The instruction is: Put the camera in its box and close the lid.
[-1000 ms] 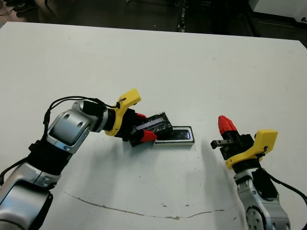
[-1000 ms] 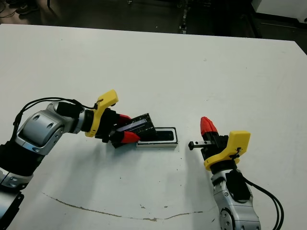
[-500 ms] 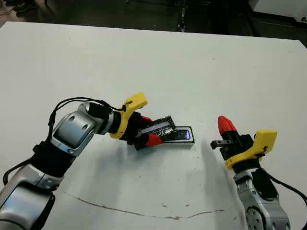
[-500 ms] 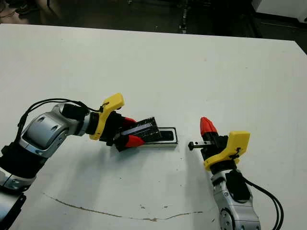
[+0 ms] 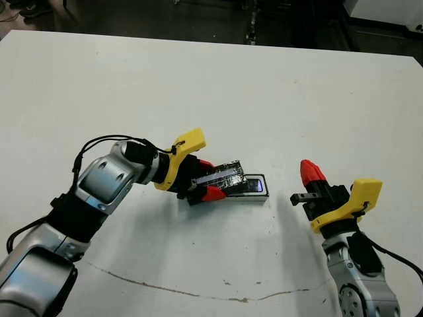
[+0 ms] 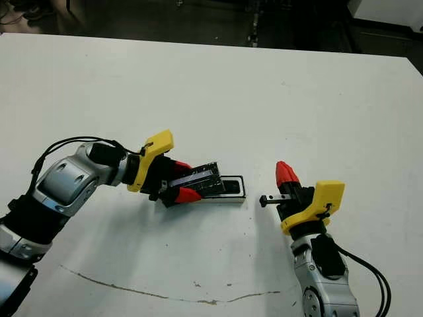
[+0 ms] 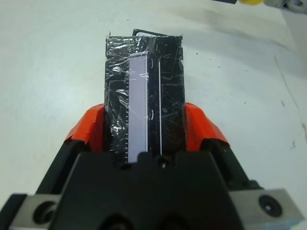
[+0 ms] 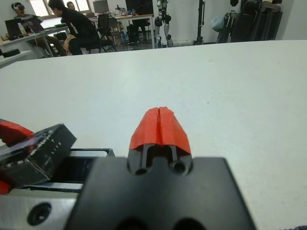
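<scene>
My left gripper (image 5: 209, 178) is shut on the lid (image 5: 223, 176), a shiny black cover with a pale lavender strip (image 7: 138, 100). The lid hangs tilted over the left part of the box (image 5: 250, 199), which lies flat on the table. Inside the box, the camera (image 5: 254, 186) shows its glossy dark face at the uncovered right end; the lid hides the remainder. To the right of the box, my right gripper (image 5: 309, 173) is shut and empty, its red tip (image 8: 159, 127) pointing towards the far side of the table.
A thin brownish line (image 5: 198, 290) runs across the white table near its front edge. The table's far edge (image 5: 218, 41) borders a dark floor. People (image 8: 76, 28) sit at desks beyond the table in the right wrist view.
My left gripper has carried the lid to the right, so it now covers more of the box and lies flatter. The right arm has stayed put.
</scene>
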### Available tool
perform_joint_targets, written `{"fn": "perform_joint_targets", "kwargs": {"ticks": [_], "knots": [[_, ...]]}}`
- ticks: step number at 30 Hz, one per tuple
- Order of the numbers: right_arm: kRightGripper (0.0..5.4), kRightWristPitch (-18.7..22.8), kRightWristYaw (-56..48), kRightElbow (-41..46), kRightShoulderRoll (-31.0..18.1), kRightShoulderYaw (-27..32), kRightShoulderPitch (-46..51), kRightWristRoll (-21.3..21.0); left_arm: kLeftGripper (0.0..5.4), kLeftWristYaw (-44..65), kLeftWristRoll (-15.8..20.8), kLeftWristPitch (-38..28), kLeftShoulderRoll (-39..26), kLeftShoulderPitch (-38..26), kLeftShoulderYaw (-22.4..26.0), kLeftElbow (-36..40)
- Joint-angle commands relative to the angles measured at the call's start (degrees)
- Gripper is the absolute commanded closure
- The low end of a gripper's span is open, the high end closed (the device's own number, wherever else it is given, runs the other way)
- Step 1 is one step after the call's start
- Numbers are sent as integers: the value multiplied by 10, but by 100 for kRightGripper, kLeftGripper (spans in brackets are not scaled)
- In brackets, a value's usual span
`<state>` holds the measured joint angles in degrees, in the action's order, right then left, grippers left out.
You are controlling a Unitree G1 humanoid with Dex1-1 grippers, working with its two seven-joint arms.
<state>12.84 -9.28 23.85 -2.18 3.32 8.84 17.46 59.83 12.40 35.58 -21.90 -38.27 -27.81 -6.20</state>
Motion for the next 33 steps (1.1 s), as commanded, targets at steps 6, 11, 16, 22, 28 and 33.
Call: {"fn": "perform_joint_targets", "kwargs": {"ticks": [6, 11, 16, 22, 28, 33], "knots": [[540, 9, 4, 2, -8, 6, 2, 0, 224, 1, -37, -3, 40, 10, -45, -36], [540, 3, 0, -2, -9, 6, 2, -1, 224, 3, -40, 13, 52, 9, -49, -39], [540, 5, 0, -3, -10, 7, 2, 0, 224, 7, -36, 27, 59, 8, -48, -38], [540, 4, 0, -3, -10, 7, 2, 0, 224, 12, -34, 31, 69, 4, -46, -55], [540, 8, 2, 0, -9, 7, 3, 2, 224, 16, -39, 29, 84, -7, -49, -81], [540, 5, 3, -1, -9, 7, 5, -1, 224, 20, -39, 26, 100, -12, -49, -103]]}}
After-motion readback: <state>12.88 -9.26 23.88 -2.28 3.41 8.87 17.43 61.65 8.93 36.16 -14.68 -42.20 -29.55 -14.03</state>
